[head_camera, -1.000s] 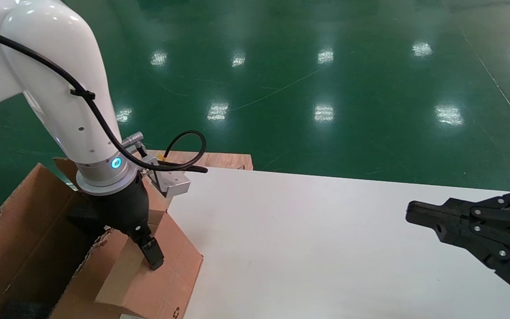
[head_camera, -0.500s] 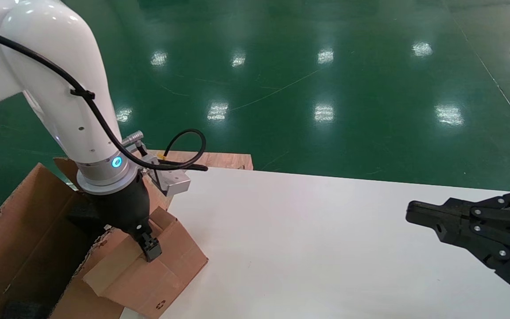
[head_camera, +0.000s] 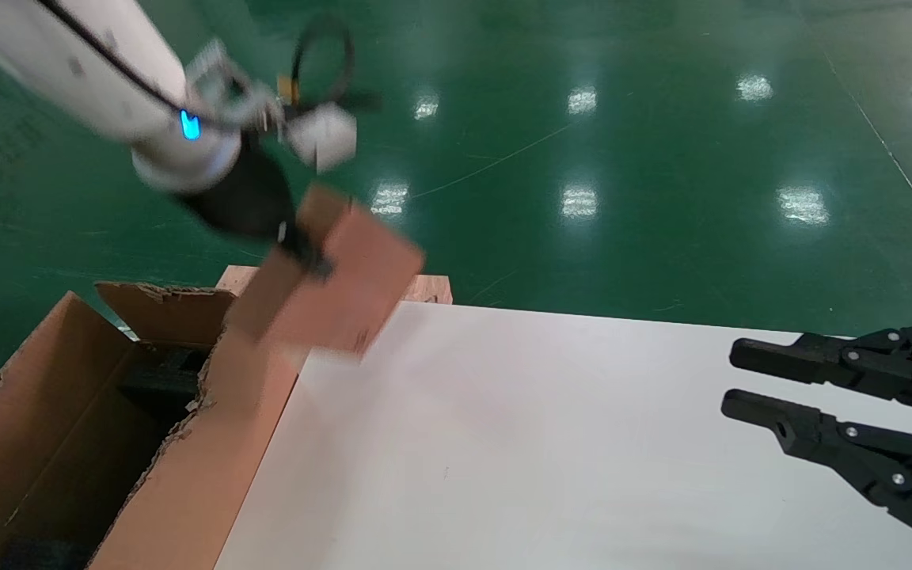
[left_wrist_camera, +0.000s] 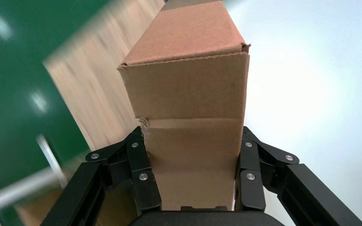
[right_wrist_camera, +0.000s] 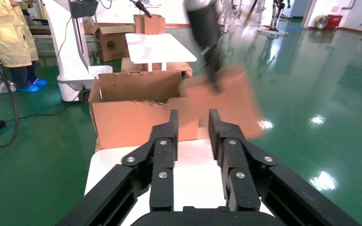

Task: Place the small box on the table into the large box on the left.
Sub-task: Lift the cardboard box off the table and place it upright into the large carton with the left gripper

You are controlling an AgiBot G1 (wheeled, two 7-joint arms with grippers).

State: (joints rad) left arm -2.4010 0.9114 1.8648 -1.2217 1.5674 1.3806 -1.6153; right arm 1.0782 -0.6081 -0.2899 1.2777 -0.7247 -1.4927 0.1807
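The left pincer (left_wrist_camera: 193, 188) clamps the small smooth brown cardboard box (head_camera: 329, 277), tilted in the air above the white counter (head_camera: 543, 443); to finish, level it over the big torn-edged brown carton (head_camera: 68, 427), then lower. The right pincer (head_camera: 729, 378) waits parted.

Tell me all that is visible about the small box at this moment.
The small box is a plain brown cardboard carton, closed, with a serrated flap edge and a small tear at one seam. The left claw is shut on its two sides and holds it tilted in the air, above the table edge, beside the large box. Only the claw's fingers touch it.
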